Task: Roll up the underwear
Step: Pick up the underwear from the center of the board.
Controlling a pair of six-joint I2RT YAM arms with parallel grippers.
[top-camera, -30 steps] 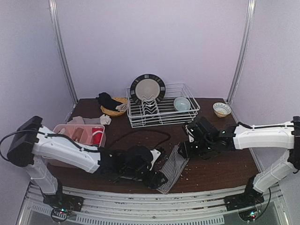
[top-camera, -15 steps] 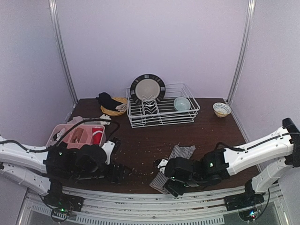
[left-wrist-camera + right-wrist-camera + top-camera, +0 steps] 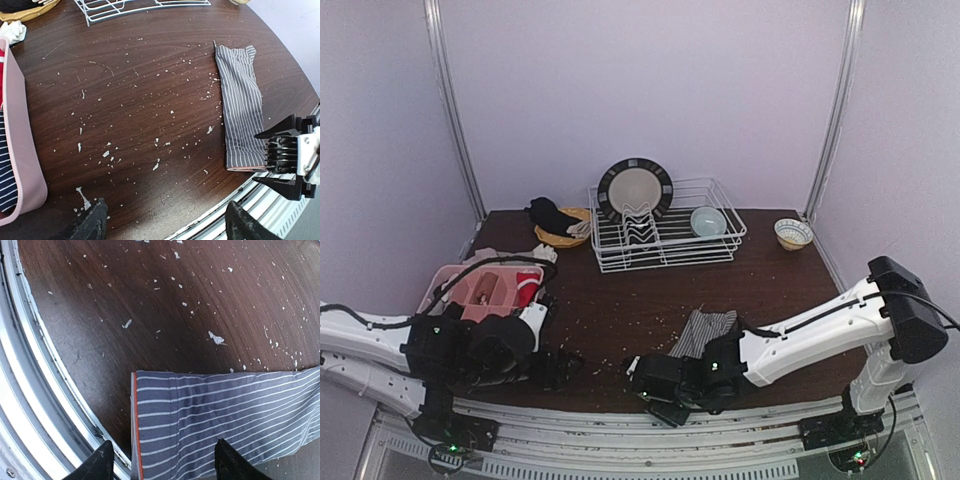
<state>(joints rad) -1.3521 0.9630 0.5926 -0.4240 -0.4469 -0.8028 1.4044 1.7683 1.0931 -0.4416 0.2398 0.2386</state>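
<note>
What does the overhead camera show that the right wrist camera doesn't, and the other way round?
Only overhead: the dish rack, the plate standing in it, the pink bin and the left arm. Only the wrist: the red trim on the end of the underwear. Both: that striped underwear flat on the crumb-strewn table, the right hand at its near end.

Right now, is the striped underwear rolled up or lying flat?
Flat, not rolled. The striped underwear lies as a long folded strip on the table; its near end shows no curl in the right wrist view.
</note>
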